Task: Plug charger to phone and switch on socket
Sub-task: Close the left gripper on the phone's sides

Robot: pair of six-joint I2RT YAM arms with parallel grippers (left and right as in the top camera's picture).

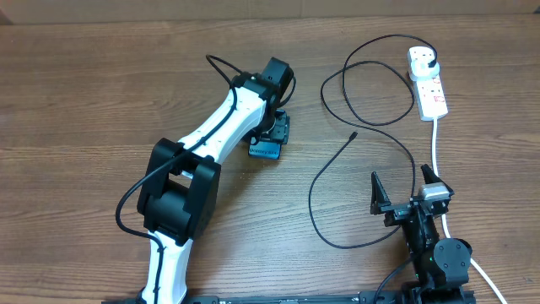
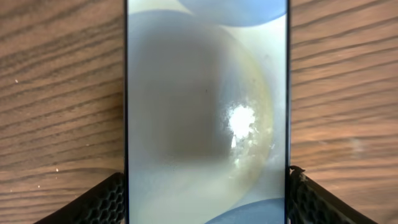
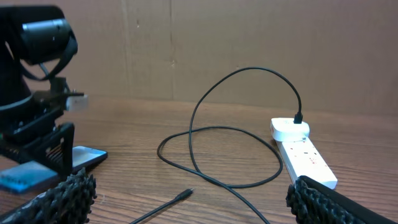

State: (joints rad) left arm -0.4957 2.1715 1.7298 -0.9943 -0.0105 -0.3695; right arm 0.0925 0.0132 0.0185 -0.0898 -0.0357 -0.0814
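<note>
Black mesh pads of the left gripper [image 2: 203, 193] sit right at both long edges of the phone [image 2: 205, 93], which lies flat between them. Can't tell if it's actually squeezing. Right gripper [image 1: 402, 184] gapes wide and empty, with the charger [image 1: 353, 134] tip ahead of it, slightly left.

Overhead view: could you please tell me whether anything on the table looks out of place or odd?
Nothing is spilled or damaged. The long thin black charger cable sprawls in loose loops, and its small connector lies bare, apart from the slim blue-screened smartphone, although its plug sits in the white power strip.
</note>
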